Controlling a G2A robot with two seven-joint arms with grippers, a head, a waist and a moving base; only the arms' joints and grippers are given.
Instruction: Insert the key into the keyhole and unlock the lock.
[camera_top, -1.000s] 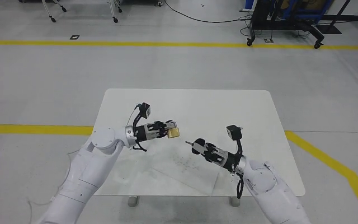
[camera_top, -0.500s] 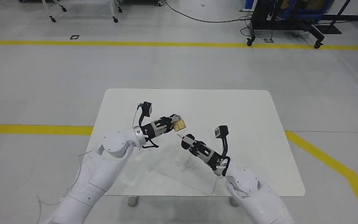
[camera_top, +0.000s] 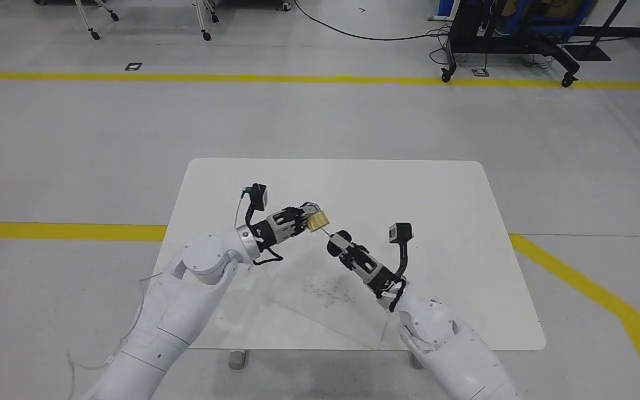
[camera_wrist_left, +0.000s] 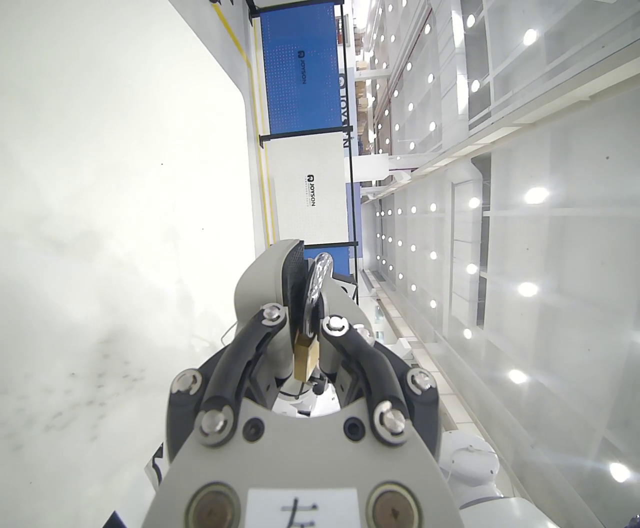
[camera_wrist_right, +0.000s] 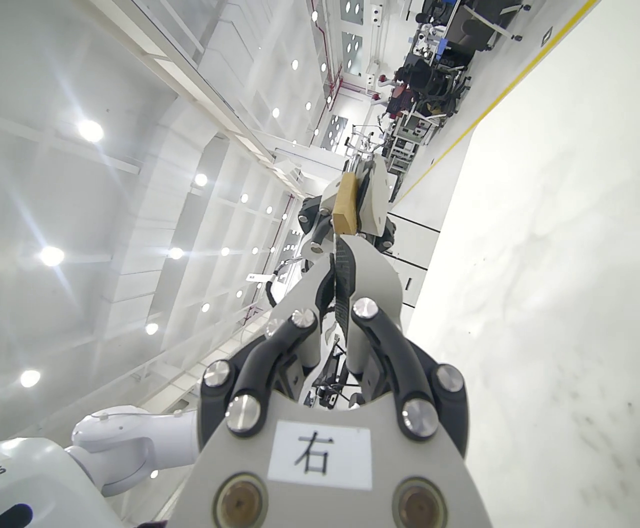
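Above table (camera_top: 450, 200), lock (camera_top: 318, 220) in left fingers (camera_wrist_left: 260, 290)

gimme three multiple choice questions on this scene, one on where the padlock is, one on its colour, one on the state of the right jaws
1. Where is the padlock?
A. held in the left gripper above the table
B. lying flat on the table
C. on the floor

2. Its body is
A. black
B. brass
C. red

3. The jaws of the right gripper are
A. spread wide
B. shut
C. clamped on the table edge

Answers:
1 A, the left wrist view shows the jaws clamping it.
2 B, it is yellow metal in every view.
3 B, the pads meet in the right wrist view.
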